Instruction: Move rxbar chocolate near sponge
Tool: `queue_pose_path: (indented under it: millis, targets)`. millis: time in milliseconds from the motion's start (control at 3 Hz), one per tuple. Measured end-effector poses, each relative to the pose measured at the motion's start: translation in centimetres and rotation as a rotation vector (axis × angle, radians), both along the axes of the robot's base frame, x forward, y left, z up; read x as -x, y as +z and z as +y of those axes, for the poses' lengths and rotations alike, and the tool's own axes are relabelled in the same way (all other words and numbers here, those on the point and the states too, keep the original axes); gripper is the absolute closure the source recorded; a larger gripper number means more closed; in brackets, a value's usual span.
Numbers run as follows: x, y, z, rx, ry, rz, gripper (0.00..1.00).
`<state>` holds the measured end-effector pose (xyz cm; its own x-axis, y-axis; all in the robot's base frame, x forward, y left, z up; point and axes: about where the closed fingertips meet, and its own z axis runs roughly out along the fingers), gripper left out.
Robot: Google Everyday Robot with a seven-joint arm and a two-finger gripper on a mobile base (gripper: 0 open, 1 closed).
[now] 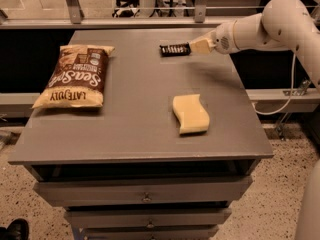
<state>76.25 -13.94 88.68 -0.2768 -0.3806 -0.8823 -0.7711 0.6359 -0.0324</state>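
Note:
The rxbar chocolate (pixel 175 49), a small flat black wrapper, lies at the far middle of the grey table (pixel 130 129). My cream-coloured gripper (pixel 199 46) reaches in from the right, low over the table, and is opening at the bar's right end. The pale yellow sponge (pixel 190 114) with wavy sides lies flat at the right middle of the table, well nearer the front than the bar and apart from it.
A large brown-and-cream chip bag (pixel 75 76) lies on the left part of the table. My white arm (pixel 272 24) spans the far right corner. Drawers (pixel 145 196) sit below the tabletop; a rail (pixel 150 21) runs behind the table.

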Motion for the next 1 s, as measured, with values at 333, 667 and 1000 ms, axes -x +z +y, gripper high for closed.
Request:
queue_pose_path:
  millis: [333, 667, 1000]
  targets:
    - [1.2, -0.1, -0.7, 0.026, 0.000, -0.001, 0.54]
    - [0.9, -0.2, -1.1, 0.032, -0.011, -0.042, 0.30]
    - [-0.9, -0.5, -0.8, 0.015, -0.029, -0.099, 0.01]
